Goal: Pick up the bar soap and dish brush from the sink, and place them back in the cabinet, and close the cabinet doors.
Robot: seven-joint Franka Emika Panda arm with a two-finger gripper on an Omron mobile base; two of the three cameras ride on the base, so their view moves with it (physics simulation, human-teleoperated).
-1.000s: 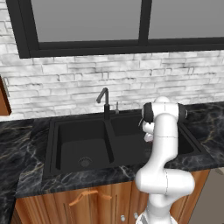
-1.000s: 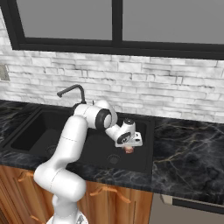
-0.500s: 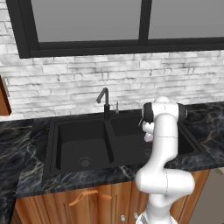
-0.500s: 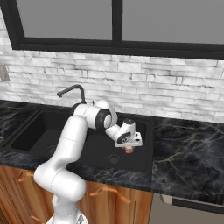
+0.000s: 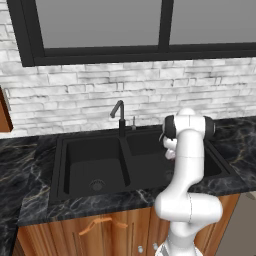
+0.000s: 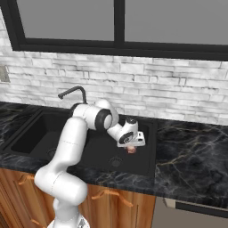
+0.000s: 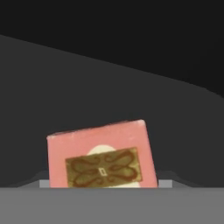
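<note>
The bar soap (image 7: 101, 157), long axis running left-right and tilted slightly, sits low-centre; the claw (image 6: 132, 147) grips it.

Slight change across the last second: gripper (image 6: 131, 147) a little higher in the right basin of the sink (image 6: 149, 147), bar soap (image 7: 102, 155) raised with it.

no readable text, brand or number anywhere. the nearest thing to a mark is on the bar soap (image 7: 101, 155) at the lower middle of the hand view: a brownish ornamental panel with curling scrollwork, carrying no letters.
</note>
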